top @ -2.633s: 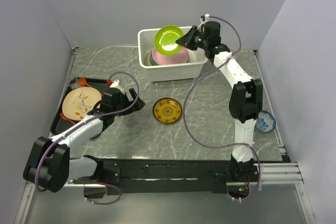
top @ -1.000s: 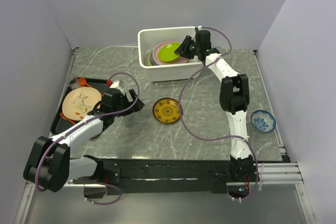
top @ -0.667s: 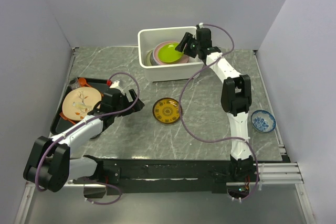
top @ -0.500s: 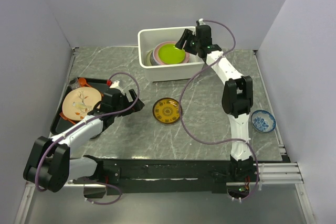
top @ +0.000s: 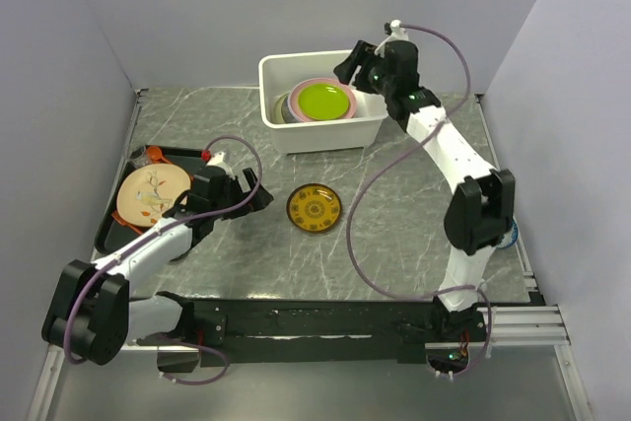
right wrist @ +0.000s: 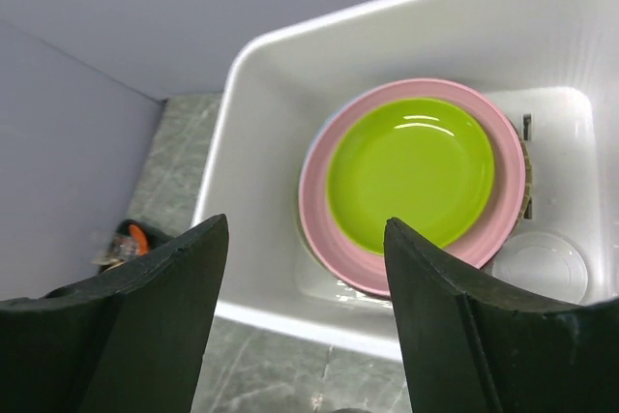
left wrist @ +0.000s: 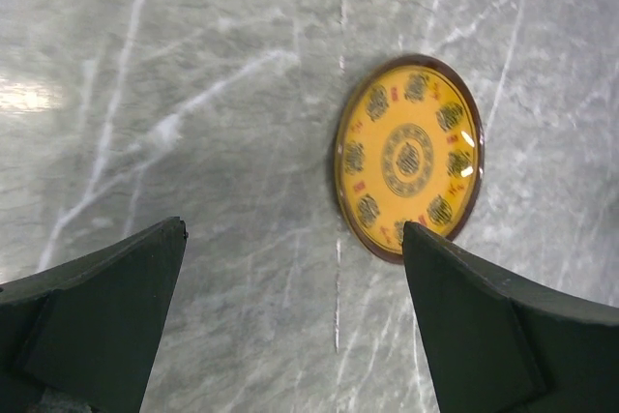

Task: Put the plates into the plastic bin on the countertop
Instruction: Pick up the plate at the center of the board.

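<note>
Lime green plate (right wrist: 411, 169) lies just beyond the right fingers (right wrist: 145, 326), which stand apart and empty; it rests on the pink plate (right wrist: 311, 195) in the plastic bin (right wrist: 251, 94). Left fingers (left wrist: 92, 307), spread wide and empty, have the yellow plate (left wrist: 408, 157) at one o'clock on the tabletop (left wrist: 193, 94).

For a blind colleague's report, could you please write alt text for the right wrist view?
A lime green plate lies on a pink plate inside the white bin, seen from above. The right end effector hangs open and empty over them, its two dark fingers in the foreground.
</note>
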Controlling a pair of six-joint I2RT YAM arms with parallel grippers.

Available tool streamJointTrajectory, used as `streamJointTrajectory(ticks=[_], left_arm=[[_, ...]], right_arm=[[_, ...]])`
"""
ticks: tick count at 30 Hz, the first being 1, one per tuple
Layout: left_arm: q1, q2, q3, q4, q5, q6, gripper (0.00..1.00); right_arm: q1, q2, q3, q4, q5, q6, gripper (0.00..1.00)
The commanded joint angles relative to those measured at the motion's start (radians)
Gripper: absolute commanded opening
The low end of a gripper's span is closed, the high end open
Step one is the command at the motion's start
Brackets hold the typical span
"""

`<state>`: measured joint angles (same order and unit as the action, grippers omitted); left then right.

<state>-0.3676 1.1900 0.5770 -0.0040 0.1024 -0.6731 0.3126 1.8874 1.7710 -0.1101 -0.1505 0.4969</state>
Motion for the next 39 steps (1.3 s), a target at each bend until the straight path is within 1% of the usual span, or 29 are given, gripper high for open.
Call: streamJointTrajectory(ticks=[1, 2, 3, 5, 6, 9, 11, 17, 21, 26, 27, 29, 30, 35, 37, 39], left_arm=[[0.002, 0.028, 0.000, 0.074, 0.100, 0.007, 0.99], [0.001, 0.045, -0.002, 0.082, 0.121, 0.001, 0.99], [-0.001, 0.051, -0.002, 0.088, 0.126, 0.000, 0.99], [-0.002, 0.071, -0.003, 0.104, 0.135, -0.003, 0.99], [-0.002, 0.077, -0.003, 0.107, 0.146, -0.003, 0.98], [-0.005, 0.103, 0.001, 0.128, 0.163, -0.005, 0.97], [-0.011, 0.134, 0.011, 0.140, 0.171, -0.003, 0.95], [-0.042, 0.240, 0.050, 0.168, 0.195, 0.003, 0.87], [-0.068, 0.309, 0.070, 0.208, 0.212, -0.006, 0.78], [-0.097, 0.399, 0.112, 0.240, 0.233, -0.014, 0.71], [-0.099, 0.408, 0.116, 0.245, 0.241, -0.016, 0.68], [-0.102, 0.434, 0.127, 0.257, 0.247, -0.022, 0.65], [-0.103, 0.442, 0.130, 0.260, 0.249, -0.023, 0.62], [-0.106, 0.473, 0.149, 0.246, 0.212, -0.028, 0.55], [-0.106, 0.480, 0.150, 0.252, 0.218, -0.029, 0.52], [-0.106, 0.488, 0.152, 0.265, 0.224, -0.034, 0.46]], right_arm=[[0.003, -0.149, -0.119, 0.099, -0.020, 0.009, 0.73], [0.003, -0.172, -0.148, 0.107, -0.020, 0.014, 0.72], [0.003, -0.218, -0.210, 0.107, -0.024, 0.015, 0.73], [0.003, -0.267, -0.278, 0.156, -0.024, 0.023, 0.73], [0.005, -0.315, -0.347, 0.170, -0.027, 0.028, 0.72], [0.003, -0.394, -0.459, 0.196, -0.026, 0.038, 0.73], [0.003, -0.428, -0.504, 0.199, -0.032, 0.042, 0.73], [0.003, -0.546, -0.651, 0.193, -0.037, 0.042, 0.72], [0.003, -0.605, -0.758, 0.196, -0.035, 0.049, 0.72], [0.002, -0.675, -0.857, 0.201, -0.021, 0.061, 0.72], [0.002, -0.682, -0.884, 0.201, -0.020, 0.065, 0.72], [0.002, -0.698, -0.919, 0.201, -0.017, 0.065, 0.72], [0.002, -0.705, -0.929, 0.198, -0.015, 0.065, 0.72], [0.000, -0.718, -0.973, 0.179, 0.000, 0.055, 0.73], [-0.004, -0.720, -0.979, 0.171, 0.002, 0.057, 0.73], [-0.010, -0.717, -0.995, 0.179, -0.014, 0.061, 0.73]])
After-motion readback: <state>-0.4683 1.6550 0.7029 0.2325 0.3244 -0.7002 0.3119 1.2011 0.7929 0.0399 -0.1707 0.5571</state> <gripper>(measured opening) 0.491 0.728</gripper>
